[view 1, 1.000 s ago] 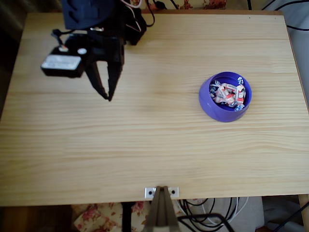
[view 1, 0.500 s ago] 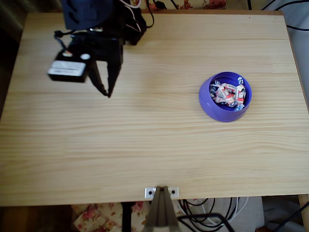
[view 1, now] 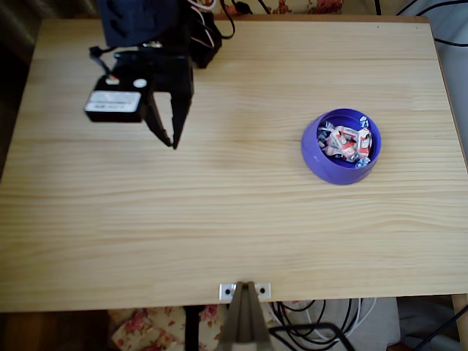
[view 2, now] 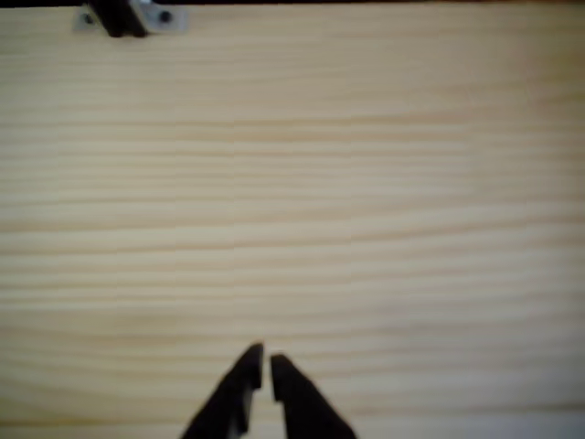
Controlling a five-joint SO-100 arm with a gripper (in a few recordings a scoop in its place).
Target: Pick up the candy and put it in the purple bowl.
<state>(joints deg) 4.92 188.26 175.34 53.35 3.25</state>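
Overhead view puts my pincer (view 1: 174, 140) over the far left part of the pale wooden surface (view 1: 219, 219), its two dark fingers tapering to tips that point toward the near edge. The tips sit almost together, with only a thin sliver of wood showing between them, and they grip nothing. From the wrist view my pincer (view 2: 265, 361) shows the same: two black fingertips at the bottom of the picture, a narrow slit between them, bare wood grain beneath and ahead.

A black block with a white label (view 1: 113, 104) rides on my arm just left of the fingers, and dark cables (view 1: 208, 29) bunch at the far edge behind me.

The purple bowl (view 1: 314, 157) stands well apart from me, on the right side of the surface, about midway between far and near edges. Inside it lies a small heap of wrapped sweets, the candy (view 1: 346, 142) among them, white and red wrappers with greyish twisted ends; I cannot tell one piece from the others.

At the near edge a small metal bracket (view 1: 245, 291) is fixed at the middle, and it also shows in the wrist view (view 2: 128, 16) at the top left.
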